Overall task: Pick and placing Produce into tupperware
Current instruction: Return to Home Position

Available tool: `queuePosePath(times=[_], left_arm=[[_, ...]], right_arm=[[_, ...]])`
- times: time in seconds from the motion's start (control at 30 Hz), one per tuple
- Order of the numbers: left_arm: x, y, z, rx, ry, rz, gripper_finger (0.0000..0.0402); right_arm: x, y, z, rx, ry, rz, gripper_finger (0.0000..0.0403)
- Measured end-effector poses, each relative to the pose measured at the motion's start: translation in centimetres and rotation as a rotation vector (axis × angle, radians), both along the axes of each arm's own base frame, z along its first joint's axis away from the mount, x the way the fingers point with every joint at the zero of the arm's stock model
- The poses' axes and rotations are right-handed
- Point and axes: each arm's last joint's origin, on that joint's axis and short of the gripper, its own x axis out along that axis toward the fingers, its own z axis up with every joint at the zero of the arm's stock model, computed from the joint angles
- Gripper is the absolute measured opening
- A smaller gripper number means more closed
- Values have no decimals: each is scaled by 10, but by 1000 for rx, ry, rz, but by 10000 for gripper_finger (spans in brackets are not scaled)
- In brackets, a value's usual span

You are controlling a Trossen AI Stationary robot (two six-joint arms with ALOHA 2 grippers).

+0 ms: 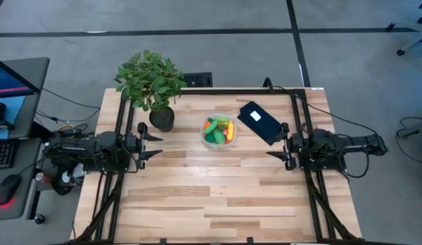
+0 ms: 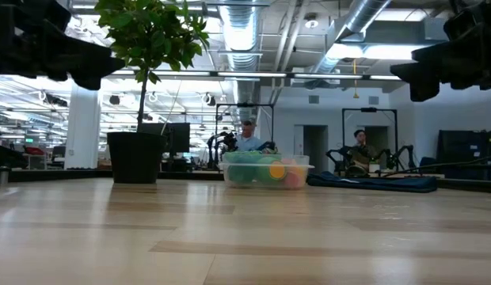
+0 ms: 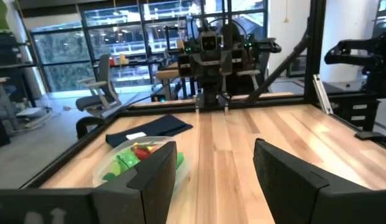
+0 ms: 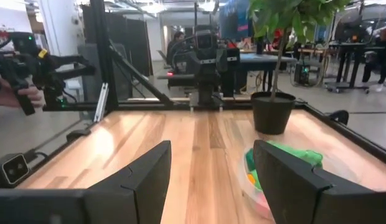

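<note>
L gripper (image 1: 158, 145), R gripper (image 1: 271, 147) both spread; tupperware (image 1: 203, 132) w/ produce (image 1: 214, 137) between, well apart.

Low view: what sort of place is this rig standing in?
Probably an open robotics lab: exposed ceiling ducts, seated people at other arm rigs behind the wooden table, a computer desk beside it. The left gripper and right gripper wait open at its sides.

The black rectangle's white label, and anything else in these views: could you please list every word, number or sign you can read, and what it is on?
No text can be read in any view.
White label on the black rectangle: too small to read.
Monitor screen beside the table: colour patches only, nothing legible.
Tupperware and plant pot: no print visible.
</note>
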Motion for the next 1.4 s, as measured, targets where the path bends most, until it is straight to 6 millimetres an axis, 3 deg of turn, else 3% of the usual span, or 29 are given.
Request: queuePosePath(times=[1.4], left_arm=[[0,-1,-1,3,8,-19,203]], right_arm=[[0,0,0,-31,0,-6,221]])
